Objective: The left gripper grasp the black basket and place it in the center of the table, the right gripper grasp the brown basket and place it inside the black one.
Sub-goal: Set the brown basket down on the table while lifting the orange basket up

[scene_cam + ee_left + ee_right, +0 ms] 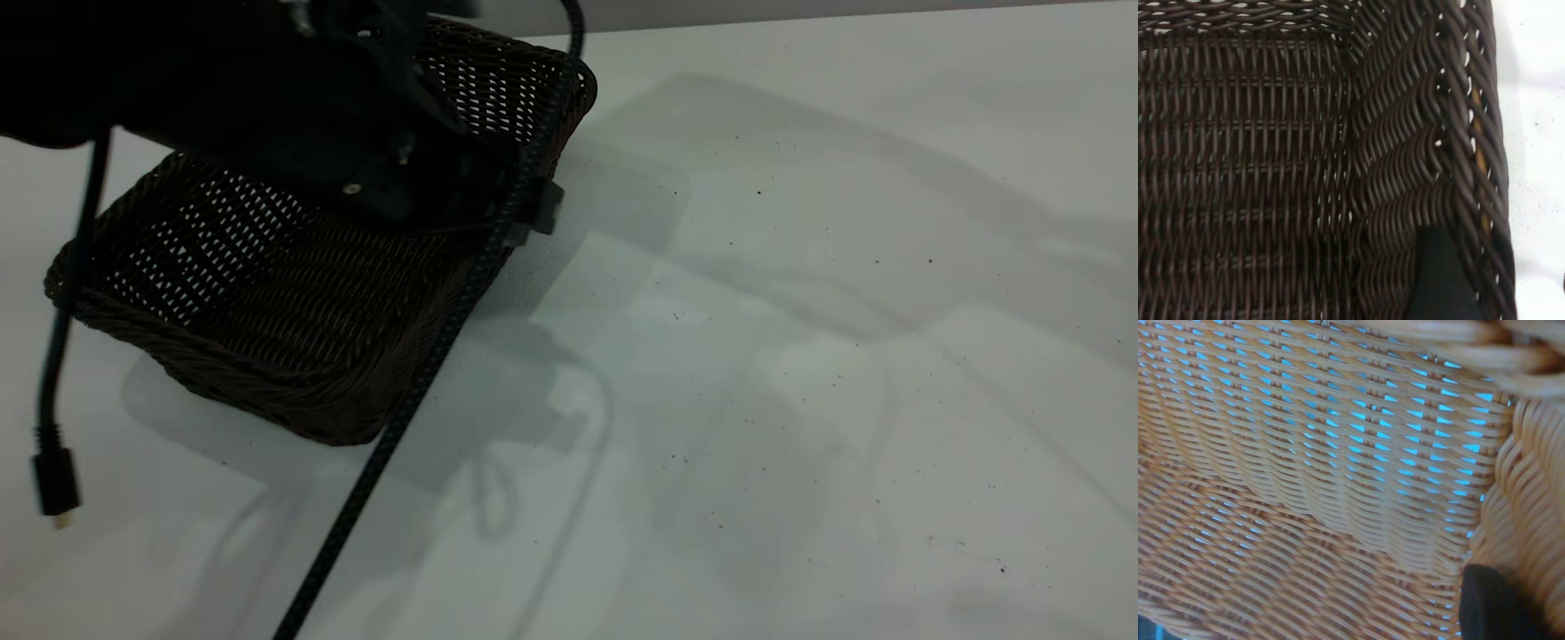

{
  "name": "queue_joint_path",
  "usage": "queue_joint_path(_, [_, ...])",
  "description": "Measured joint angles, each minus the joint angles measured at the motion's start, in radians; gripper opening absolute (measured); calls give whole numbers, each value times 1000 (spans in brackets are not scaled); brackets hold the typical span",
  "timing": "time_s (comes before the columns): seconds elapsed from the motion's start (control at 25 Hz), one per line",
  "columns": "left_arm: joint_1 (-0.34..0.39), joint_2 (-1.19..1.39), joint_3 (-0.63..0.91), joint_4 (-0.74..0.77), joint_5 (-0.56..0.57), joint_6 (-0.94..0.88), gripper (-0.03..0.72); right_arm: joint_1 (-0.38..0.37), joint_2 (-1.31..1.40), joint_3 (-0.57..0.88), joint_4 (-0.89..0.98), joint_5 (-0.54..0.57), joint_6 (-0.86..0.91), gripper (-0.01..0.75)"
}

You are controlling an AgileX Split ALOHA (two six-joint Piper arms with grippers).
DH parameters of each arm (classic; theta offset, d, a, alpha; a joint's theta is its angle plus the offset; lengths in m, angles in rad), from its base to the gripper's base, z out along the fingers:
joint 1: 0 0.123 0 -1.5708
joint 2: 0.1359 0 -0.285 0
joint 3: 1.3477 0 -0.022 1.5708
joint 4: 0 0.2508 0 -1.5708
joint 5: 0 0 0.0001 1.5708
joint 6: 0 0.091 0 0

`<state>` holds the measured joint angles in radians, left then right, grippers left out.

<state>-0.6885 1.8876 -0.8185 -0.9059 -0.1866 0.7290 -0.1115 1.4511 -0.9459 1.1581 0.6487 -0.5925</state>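
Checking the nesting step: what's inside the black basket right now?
Only the left gripper, one finger against the black basket inner wall. The arm hides part of the floor.

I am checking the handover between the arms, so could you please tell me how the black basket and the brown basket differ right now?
Colour: the black basket is very dark brown-black, the brown basket orange-tan.
Visibility: the black basket appears in the exterior view, tilted over the table; the brown basket appears only in the right wrist view.
Holder: the left claw is at the black basket's wall, the right claw at the brown basket's wall.
Both are woven, with open-weave sides and braided rims.
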Motion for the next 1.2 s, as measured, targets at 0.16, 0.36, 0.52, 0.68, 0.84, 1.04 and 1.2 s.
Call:
queue_joint_path(0.16, [-7, 34, -20, 0, -15, 0, 386, 0, 0, 0, -11, 3, -1, 107])
queue_joint_path(0.36, [-7, 52, -24, 0, -37, 0, 386, 0, 0, 0, -14, 5, -1, 107])
queue_joint_path(0.52, [-7, 75, -25, -5, -39, 0, 386, 0, 0, 0, -15, 5, -5, 107])
queue_joint_path(0.68, [-7, 110, -26, -5, -38, 0, 386, 0, 0, 0, -16, 5, -5, 107])
queue_joint_path(0.84, [-7, 111, -26, -4, -40, 1, 326, 0, 0, 0, -17, 5, -5, 107])
queue_joint_path(1.04, [-7, 108, -26, -1, -29, 66, 108, 0, 0, 0, -18, 11, -5, 107])
queue_joint_path(1.2, [-7, 78, -26, 3, 68, 214, 110, 0, 0, 0, -18, 26, -15, 107])
